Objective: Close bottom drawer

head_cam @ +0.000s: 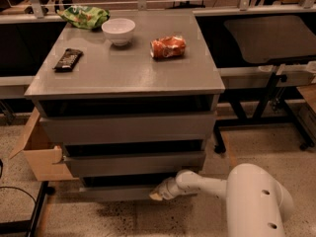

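Observation:
The bottom drawer [116, 192] is the slimmest grey front at the foot of the grey cabinet; it sits almost flush under the middle drawer, with only a dark gap above it. My gripper [159, 193] is at the end of the white arm [207, 184], low at the right part of that drawer front, pressed against it.
Middle drawer [133, 163] and top drawer [128, 127] stand above. The cabinet top [123, 68] holds a white bowl [118, 30], red can [168, 47], dark bar [67, 59] and green bag [85, 16]. An open cardboard box [39, 154] is left; a table leg [256, 112] is right.

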{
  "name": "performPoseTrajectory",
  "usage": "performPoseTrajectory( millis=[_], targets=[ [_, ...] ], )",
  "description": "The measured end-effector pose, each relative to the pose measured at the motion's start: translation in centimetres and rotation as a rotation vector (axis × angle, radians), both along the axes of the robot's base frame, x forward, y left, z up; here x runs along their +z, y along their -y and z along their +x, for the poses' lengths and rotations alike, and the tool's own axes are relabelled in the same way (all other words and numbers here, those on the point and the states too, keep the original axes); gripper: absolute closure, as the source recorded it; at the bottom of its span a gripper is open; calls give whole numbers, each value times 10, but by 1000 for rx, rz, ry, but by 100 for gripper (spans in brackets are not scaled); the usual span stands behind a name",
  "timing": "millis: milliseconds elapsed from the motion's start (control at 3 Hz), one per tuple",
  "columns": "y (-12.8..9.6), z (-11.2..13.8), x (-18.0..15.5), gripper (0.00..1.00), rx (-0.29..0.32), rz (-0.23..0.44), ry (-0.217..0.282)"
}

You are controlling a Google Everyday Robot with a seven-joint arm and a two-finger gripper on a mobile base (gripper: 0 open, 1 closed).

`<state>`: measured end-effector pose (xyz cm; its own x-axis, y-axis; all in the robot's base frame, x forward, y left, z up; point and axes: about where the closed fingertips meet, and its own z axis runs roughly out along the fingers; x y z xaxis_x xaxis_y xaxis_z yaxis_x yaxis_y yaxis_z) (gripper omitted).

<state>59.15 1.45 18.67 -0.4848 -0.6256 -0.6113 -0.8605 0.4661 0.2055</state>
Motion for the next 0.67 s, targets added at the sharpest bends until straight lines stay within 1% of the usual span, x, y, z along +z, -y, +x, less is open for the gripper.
performPoseTrajectory(
  millis=[333, 667],
  targets=[
    [-2, 6, 2, 100, 3, 7, 15],
    [-9, 26, 9, 100, 20, 30, 60]
  ],
)
